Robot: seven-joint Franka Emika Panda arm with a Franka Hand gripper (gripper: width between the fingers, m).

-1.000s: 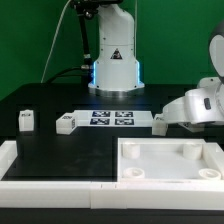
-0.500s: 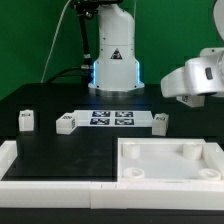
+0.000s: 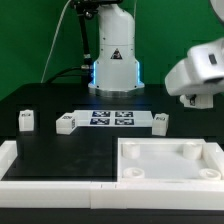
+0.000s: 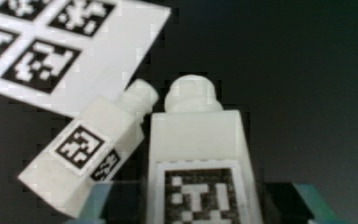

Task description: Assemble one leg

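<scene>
In the wrist view a white leg with a black-and-white tag stands between my gripper's two teal fingers, held above the table. A second leg lies below on the black table, beside the marker board. In the exterior view my gripper hangs high at the right, beyond the white tray; the held leg shows below the hand there. Three more legs lie on the table: one at the left, one at the board's left end, one at its right end.
The marker board lies at the table's middle. A white raised rim runs along the table's front and left. The robot base stands behind the board. The tray has round corner sockets.
My gripper has risen from just above the table at the right to well above it and drifted slightly right. The legs on the table have not moved.
</scene>
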